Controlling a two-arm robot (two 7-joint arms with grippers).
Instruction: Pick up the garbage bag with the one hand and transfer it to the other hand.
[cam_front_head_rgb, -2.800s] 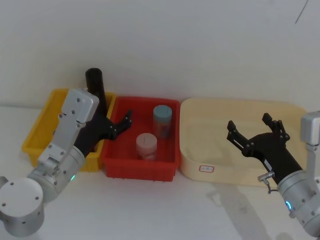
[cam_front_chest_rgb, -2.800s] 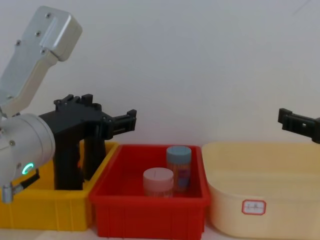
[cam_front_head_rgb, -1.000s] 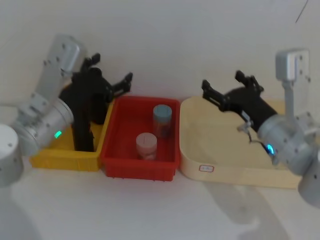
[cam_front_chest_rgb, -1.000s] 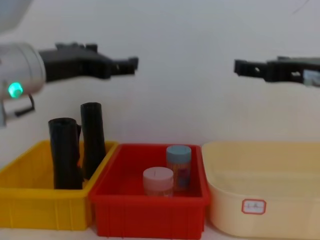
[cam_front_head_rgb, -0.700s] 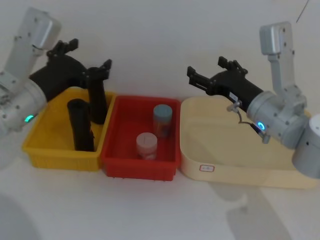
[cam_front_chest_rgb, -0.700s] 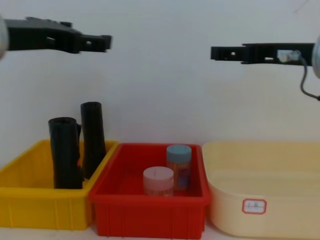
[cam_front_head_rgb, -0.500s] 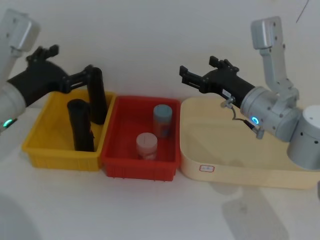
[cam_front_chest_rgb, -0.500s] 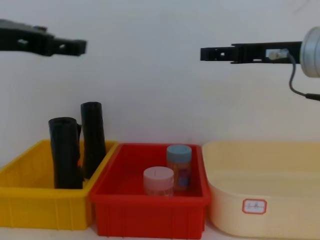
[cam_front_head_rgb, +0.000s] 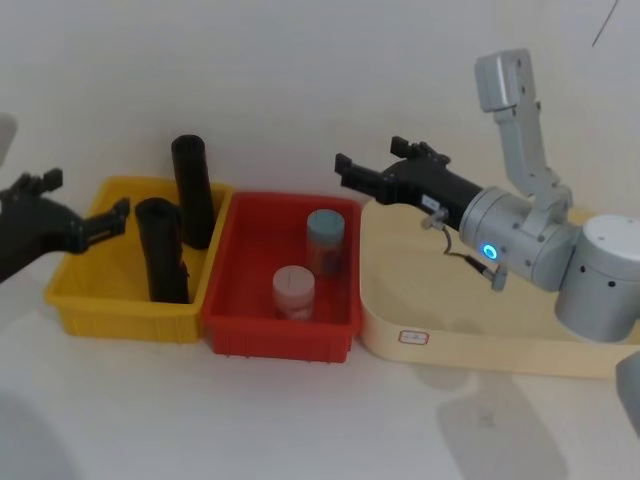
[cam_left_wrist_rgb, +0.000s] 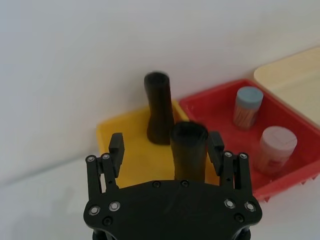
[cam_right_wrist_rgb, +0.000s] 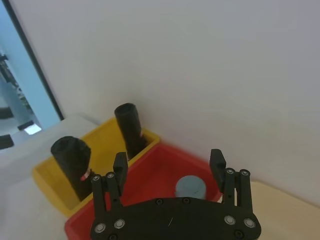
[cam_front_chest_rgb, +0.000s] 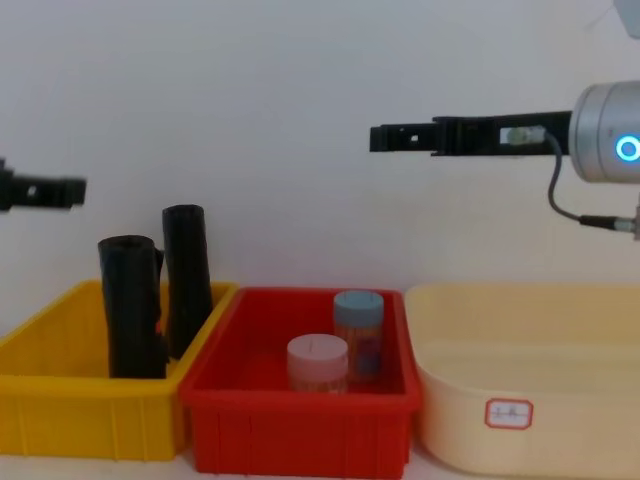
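Note:
Two black rolls stand upright in the yellow bin (cam_front_head_rgb: 118, 318). The nearer, wider one is the garbage bag (cam_front_head_rgb: 162, 250) (cam_front_chest_rgb: 130, 305) (cam_left_wrist_rgb: 189, 150) (cam_right_wrist_rgb: 74, 162). A slimmer twin roll (cam_front_head_rgb: 192, 190) (cam_front_chest_rgb: 187, 278) stands behind it. My left, green-ringed gripper (cam_front_head_rgb: 85, 200) (cam_front_chest_rgb: 45, 190) (cam_left_wrist_rgb: 166, 147) hovers open and empty just left of the bin, above the rolls' tops and pointing at the bag. Higher up over the red bin's back edge, my right, blue-ringed gripper (cam_front_head_rgb: 372, 160) (cam_front_chest_rgb: 385, 137) (cam_right_wrist_rgb: 168, 161) is open and empty, pointing left.
The red bin (cam_front_head_rgb: 280, 340) in the middle holds a blue-lidded jar (cam_front_head_rgb: 325, 240) and a shorter pink-lidded jar (cam_front_head_rgb: 293, 292). A cream tray (cam_front_head_rgb: 470, 355) with a small label lies to the right. A white wall runs close behind all three containers.
My left gripper has drawn back to the left and risen slightly, clear of the rolls. My right gripper has reached farther left, from over the cream tray to over the red bin.

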